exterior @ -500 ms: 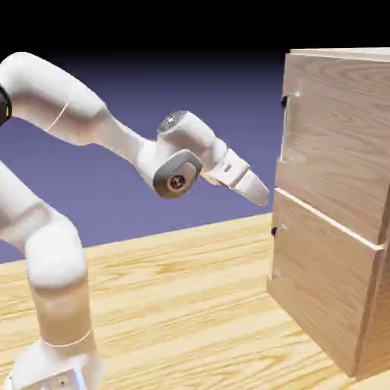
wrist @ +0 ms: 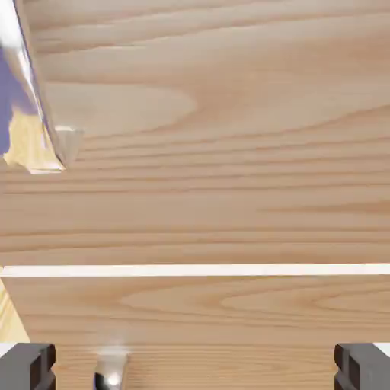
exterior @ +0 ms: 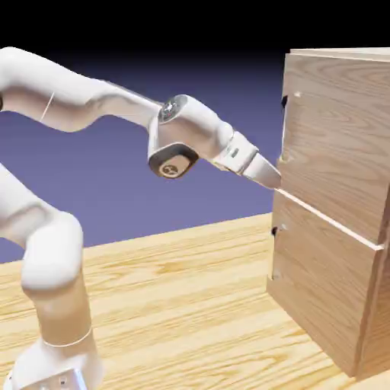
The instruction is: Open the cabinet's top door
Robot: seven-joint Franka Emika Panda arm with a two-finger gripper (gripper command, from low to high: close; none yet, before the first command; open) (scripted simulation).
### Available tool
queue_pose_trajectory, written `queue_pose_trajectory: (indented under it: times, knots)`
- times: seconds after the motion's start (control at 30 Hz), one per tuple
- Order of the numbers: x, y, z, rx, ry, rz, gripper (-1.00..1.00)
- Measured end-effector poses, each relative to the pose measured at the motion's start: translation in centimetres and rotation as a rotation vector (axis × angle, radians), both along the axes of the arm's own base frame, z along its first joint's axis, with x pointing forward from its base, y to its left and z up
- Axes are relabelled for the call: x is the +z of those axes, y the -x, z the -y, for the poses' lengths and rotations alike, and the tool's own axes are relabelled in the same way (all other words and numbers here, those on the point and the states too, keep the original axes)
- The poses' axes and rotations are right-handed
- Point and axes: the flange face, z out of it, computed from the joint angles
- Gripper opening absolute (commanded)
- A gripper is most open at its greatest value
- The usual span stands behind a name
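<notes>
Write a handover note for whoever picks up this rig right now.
Gripper: jaws open wide, nothing between them, pointed at the cabinet front near the seam between the two doors.
Cabinet: on the exterior view's right.
Top door: shut; its metallic handle shows at the hand view's upper left, outside the jaws.
Lower door: also shut; not part of the job.
Done: arm brought up to the cabinet.
Left: get the jaws onto the top door's handle, then pull that door open.
</notes>
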Motion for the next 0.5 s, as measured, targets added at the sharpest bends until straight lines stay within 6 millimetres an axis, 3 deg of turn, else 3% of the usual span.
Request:
queue_pose_trajectory:
  times: [0.5]
  knots:
    - [2.3, 0.8, 0.4, 0.001, -0.028, 0.172, 1.00]
